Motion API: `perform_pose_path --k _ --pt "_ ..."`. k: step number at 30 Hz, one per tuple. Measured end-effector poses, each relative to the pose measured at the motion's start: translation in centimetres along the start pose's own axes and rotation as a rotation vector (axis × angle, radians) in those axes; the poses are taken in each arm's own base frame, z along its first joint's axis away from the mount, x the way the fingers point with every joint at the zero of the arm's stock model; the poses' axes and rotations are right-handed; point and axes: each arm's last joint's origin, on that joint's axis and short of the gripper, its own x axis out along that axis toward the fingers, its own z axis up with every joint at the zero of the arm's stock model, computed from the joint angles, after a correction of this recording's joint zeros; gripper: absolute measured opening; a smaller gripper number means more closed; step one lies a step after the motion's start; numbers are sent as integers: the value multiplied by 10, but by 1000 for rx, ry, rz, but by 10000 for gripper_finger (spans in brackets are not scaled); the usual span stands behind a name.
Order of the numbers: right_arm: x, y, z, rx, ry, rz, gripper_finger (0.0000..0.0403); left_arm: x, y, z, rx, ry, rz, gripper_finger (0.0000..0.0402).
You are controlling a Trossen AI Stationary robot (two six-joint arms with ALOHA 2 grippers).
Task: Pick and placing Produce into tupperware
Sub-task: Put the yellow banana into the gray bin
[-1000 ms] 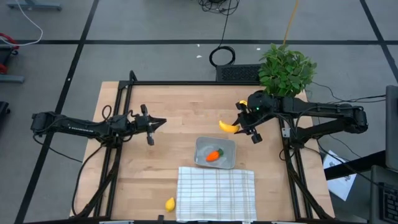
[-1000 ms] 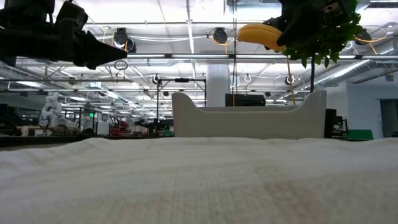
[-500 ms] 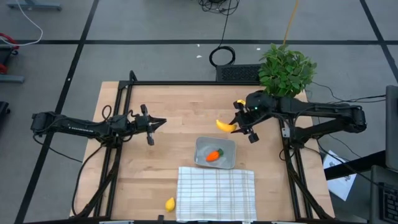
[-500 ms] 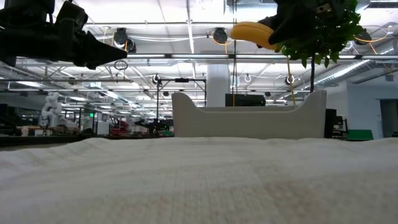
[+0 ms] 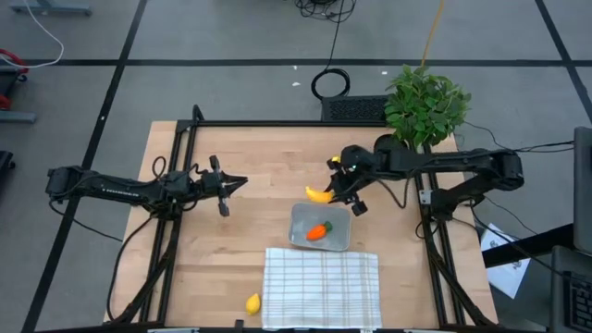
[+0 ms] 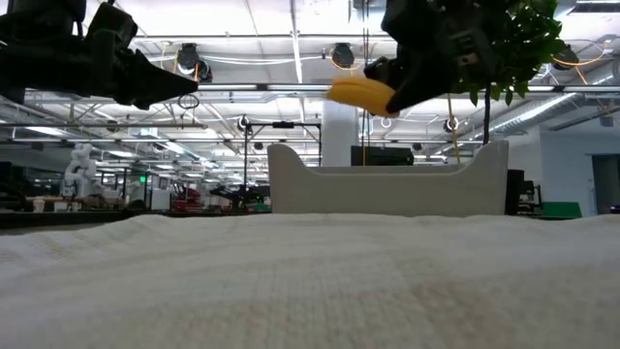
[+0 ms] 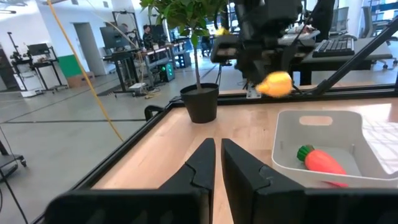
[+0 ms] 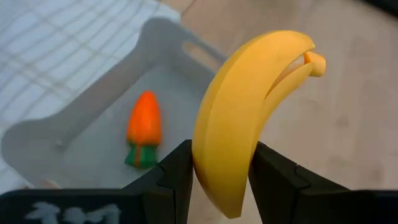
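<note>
The right pincer [image 8: 219,180], half-closed across the middle of the banana [image 8: 249,118], likely carries something light, stiff and smooth, with the tupperware [image 8: 81,118] just below.

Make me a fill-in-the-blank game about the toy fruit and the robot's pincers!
1. The right pincer holds the ____.
2. The carrot lies inside the ____.
3. The lemon sits on the table beside the checked ____.
4. The left pincer holds ____.

Missing words: banana; tupperware; cloth; nothing
</note>
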Motion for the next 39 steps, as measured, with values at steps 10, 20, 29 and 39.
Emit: perform_pose_path --k 10,20,29,39 --pt "23 13 3 -53 25 74 125 0 0 0 -7 1 -3 31" --pt "28 23 9 -91 11 101 125 0 0 0 -22 1 -4 31" --pt "30 27 6 -82 13 135 125 0 0 0 -26 0 -4 31" --pt "37 35 -5 -59 -11 186 125 0 0 0 -26 0 -4 31"
